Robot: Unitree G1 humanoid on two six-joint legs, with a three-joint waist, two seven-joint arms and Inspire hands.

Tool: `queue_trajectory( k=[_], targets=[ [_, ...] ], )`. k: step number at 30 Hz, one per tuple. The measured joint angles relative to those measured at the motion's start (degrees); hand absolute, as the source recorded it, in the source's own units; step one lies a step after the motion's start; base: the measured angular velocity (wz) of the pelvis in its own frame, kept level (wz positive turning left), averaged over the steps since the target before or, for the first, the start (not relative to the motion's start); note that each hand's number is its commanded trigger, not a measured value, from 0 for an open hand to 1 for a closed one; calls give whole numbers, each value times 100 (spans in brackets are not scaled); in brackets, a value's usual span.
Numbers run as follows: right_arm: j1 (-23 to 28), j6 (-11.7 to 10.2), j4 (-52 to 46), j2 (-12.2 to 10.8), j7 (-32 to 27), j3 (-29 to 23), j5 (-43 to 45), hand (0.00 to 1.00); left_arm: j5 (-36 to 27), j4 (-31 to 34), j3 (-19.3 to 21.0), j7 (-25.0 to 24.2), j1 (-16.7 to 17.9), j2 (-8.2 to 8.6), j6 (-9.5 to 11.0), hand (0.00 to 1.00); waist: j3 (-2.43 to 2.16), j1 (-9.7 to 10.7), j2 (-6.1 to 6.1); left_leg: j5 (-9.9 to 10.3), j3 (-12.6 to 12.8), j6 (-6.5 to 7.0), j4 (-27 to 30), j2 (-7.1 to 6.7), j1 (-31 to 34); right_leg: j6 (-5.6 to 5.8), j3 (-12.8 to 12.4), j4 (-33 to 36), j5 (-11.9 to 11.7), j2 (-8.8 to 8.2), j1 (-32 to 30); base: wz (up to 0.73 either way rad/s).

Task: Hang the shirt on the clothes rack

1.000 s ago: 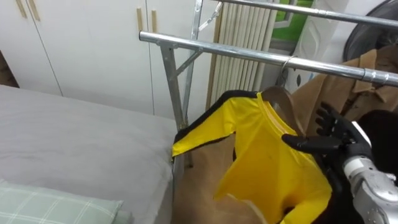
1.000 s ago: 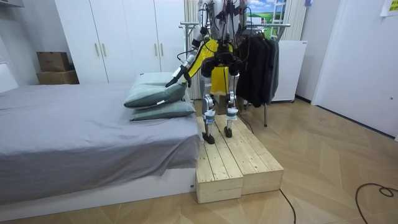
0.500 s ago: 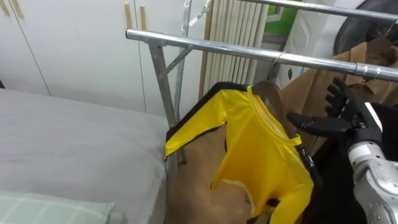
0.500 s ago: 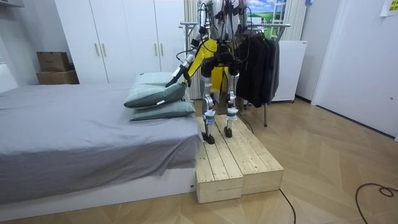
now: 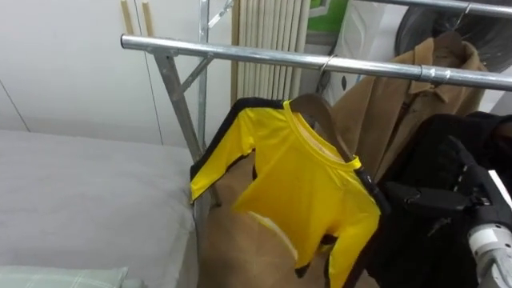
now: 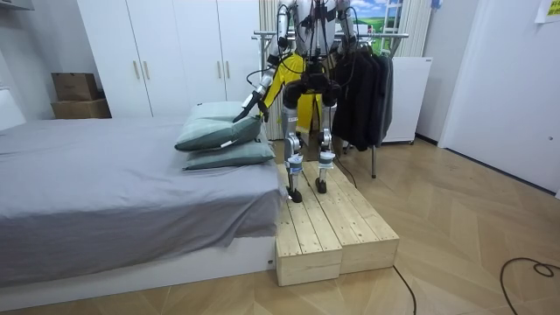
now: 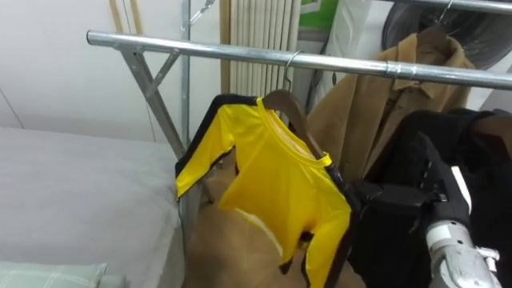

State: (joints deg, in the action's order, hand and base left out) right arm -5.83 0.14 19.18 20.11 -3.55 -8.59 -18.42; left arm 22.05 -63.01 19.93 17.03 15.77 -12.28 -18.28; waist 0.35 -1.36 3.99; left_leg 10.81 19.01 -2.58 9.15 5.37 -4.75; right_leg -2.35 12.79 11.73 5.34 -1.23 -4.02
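Note:
A yellow shirt (image 5: 308, 192) with black trim hangs on a wooden hanger (image 5: 318, 114). The hanger's hook sits over the metal rail (image 5: 240, 54) of a clothes rack. My right hand (image 5: 458, 198) is at the lower right, open, with straight dark fingers in front of a black garment (image 5: 424, 248). It is a short way right of the shirt's sleeve and touches nothing. In the room view I stand on a wooden platform (image 6: 332, 236) facing the rack. There my left hand (image 6: 242, 112) reaches down towards the pillows (image 6: 223, 136).
A brown coat (image 5: 408, 96) hangs on the farther rail, right of the shirt. The grey bed (image 5: 80, 192) lies to the left, its corner against the rack's leg (image 5: 180, 104). A pale curtain (image 5: 268, 24) and wardrobe doors (image 5: 64, 72) stand behind.
My right hand has come off the shirt's collar and moved to the right. The shirt stays hanging on the rail. The whole picture has shifted as my head turned right.

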Motion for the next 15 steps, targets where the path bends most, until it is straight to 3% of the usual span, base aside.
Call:
queue_trajectory(
  k=[9, 15],
  targets=[
    [769, -5, 307, -82, 53, -3, 101, 0, -4, 2, 0, 39, 2, 14, 0, 0, 81, 41, -48, 7, 43, -9, -14, 2, -14, 3, -32, -16, 5, 8, -7, -1],
    [1168, -6, 837, -396, 182, 78, 135, 0, -269, 1, -46, 120, 77, 38, -7, 0, 98, 92, -92, 22, 134, -27, -60, 14, -93, 2, -124, -6, 5, 45, 12, -8]
  ],
)
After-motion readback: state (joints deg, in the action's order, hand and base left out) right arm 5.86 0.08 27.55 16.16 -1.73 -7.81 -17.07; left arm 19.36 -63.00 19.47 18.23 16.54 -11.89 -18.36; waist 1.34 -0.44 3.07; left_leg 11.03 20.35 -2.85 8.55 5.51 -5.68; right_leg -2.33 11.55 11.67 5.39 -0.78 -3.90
